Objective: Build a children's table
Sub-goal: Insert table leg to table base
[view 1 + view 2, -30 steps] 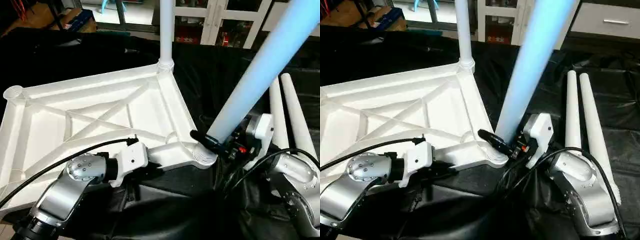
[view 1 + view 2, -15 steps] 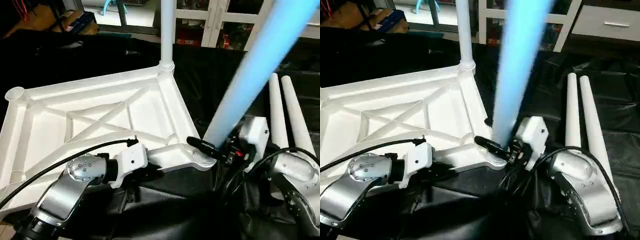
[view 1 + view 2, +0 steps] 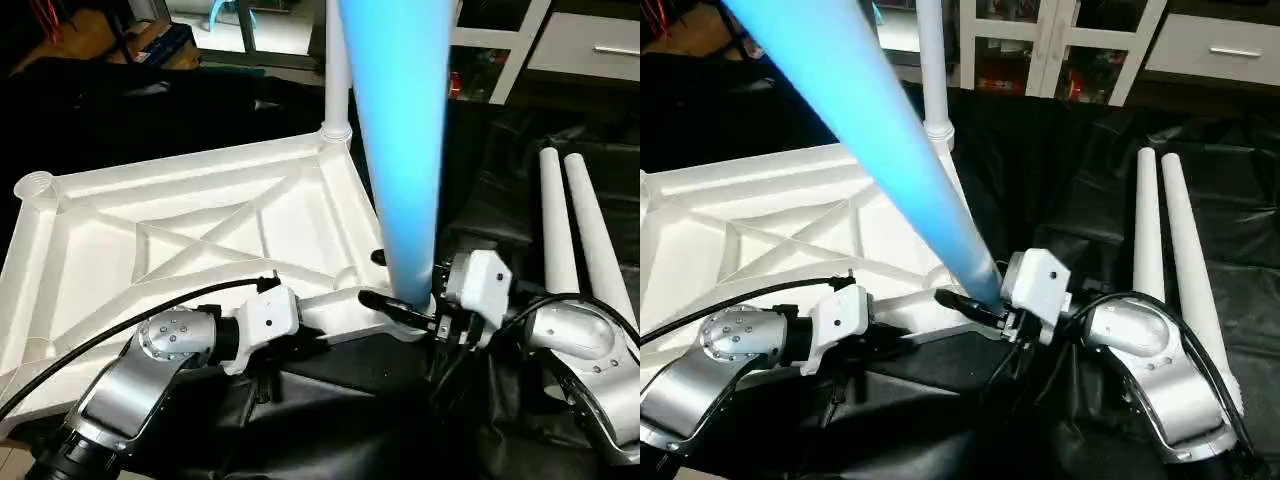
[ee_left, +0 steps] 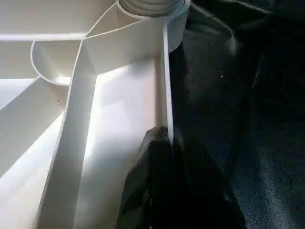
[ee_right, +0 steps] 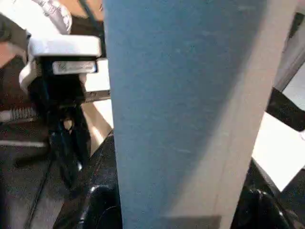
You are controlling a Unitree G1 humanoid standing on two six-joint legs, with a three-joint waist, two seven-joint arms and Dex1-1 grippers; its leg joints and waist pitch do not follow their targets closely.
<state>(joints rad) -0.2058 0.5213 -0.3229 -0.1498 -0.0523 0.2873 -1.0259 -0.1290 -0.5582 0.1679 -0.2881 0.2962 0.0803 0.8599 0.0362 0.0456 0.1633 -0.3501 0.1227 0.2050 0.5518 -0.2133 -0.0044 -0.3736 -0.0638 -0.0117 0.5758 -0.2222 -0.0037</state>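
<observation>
The right gripper (image 3: 408, 308) is pinched on the bottom end of a white tube leg (image 3: 400, 150), one black finger (image 3: 962, 304) wrapping its base, and the leg's long axis rises from the grip toward the camera, close to upright. Directly under the gripper sits the near corner socket (image 4: 151, 6) of the upturned tabletop (image 3: 200, 240) — the leg's foot looks to be at or just entering it, though the exact seating is hidden behind the gripper. So the coming move, as I judge it, turns on bringing that axis plumb over the socket and pressing down. Just across the corner, the left gripper (image 4: 167, 157) clamps the tabletop's thin edge wall between its fingers, bracing it. Further out, one leg (image 3: 337, 70) already stands in the far corner socket, and two spare legs (image 3: 575, 230) lie side by side on the black cloth (image 3: 500, 180) beyond the right arm.
</observation>
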